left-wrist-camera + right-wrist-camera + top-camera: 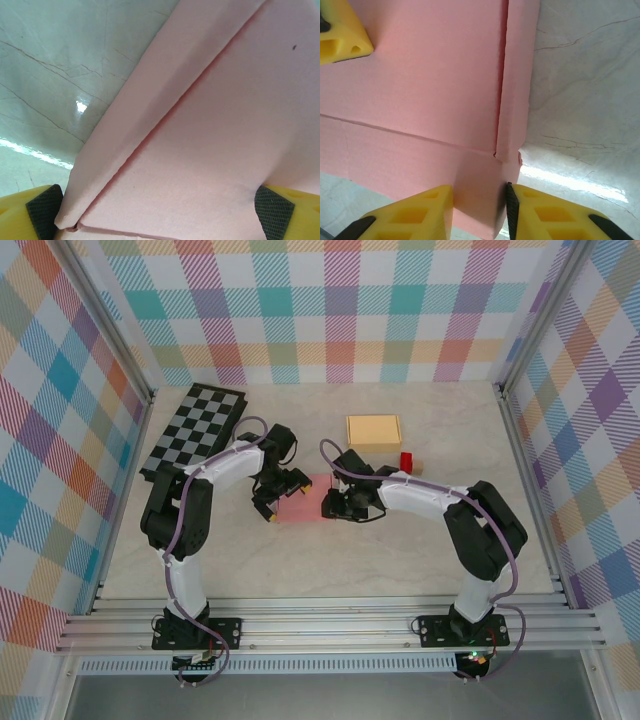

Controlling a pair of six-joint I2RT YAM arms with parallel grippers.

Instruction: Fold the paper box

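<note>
At table centre, top view: one pink paper box [308,500] lies partly folded on the marbled table [450,540], between the two grippers. Markings: one small dark speck [294,47] on the pink surface, seen by the left wrist camera; it cannot be read as lettering. Count of other items: one tan box [373,430] at 1 o'clock from the pink sheet, one small red block [407,461] at 2 o'clock, just beside the tan box, and one checkerboard [195,425] at 10 o'clock, well apart. Left gripper [282,495] stands at the sheet's 9 o'clock edge, jaws spread wide and released; its wrist view shows one pad [45,210] off the sheet's folded edge and the other over the pink surface, the sheet lying between them. Right gripper [340,505] stands at the 3 o'clock edge; its fingers [420,217] are part open at a corner of the paper box, beside a crease junction.
</note>
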